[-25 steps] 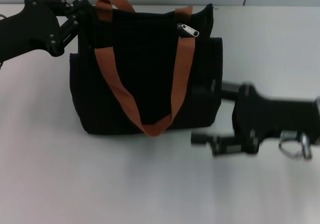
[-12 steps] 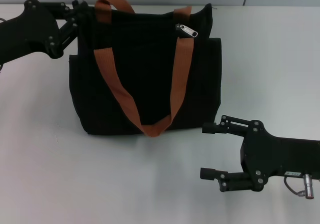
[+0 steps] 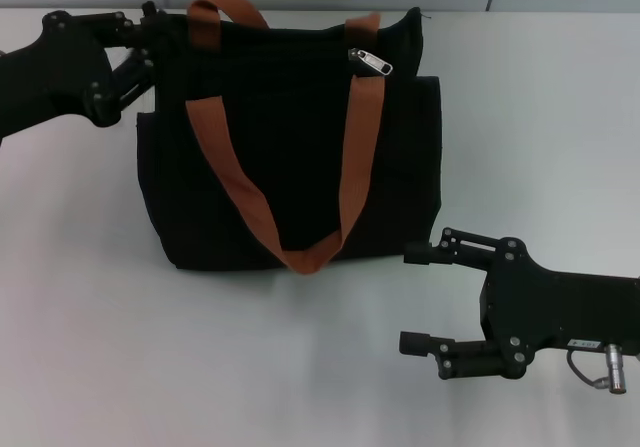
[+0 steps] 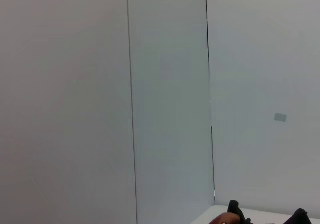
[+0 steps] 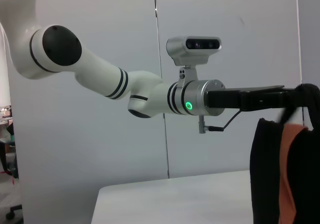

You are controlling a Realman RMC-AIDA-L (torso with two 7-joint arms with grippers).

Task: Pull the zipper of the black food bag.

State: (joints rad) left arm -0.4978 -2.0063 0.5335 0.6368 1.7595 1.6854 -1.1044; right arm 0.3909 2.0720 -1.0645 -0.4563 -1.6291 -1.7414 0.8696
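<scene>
Left gripper [image 3: 160,37] first: from the head camera I see my left arm reaching in from the left, with its fingers clamped on the top left corner of the black food bag [image 3: 290,137], right where the upper edge meets the near orange-brown strap [image 3: 270,167]. The right wrist camera backs this up from the side: the dark fingers reach the bag's top edge above the strip of orange webbing, and behind them I see the silver wrist with its green light and the white arm links. My left wrist camera gives me mostly the pale wall panels [image 4: 165,98], with only a sliver of black and orange at the lower edge.

Moving right, the bag stands upright on the white table [image 3: 200,367], at the far middle of the surface. Its strap loop hangs down the front face and curls at the bottom edge. The zipper [image 3: 370,61] sits on the top edge toward the bag's right side, a small silver tab lying beside the right leg of the strap, untouched.

Farthest right, my right gripper [image 3: 420,297] is low over the table, near the bag's lower right corner but clear of it. Its two fingers are spread wide, pointing left, and hold nothing.
</scene>
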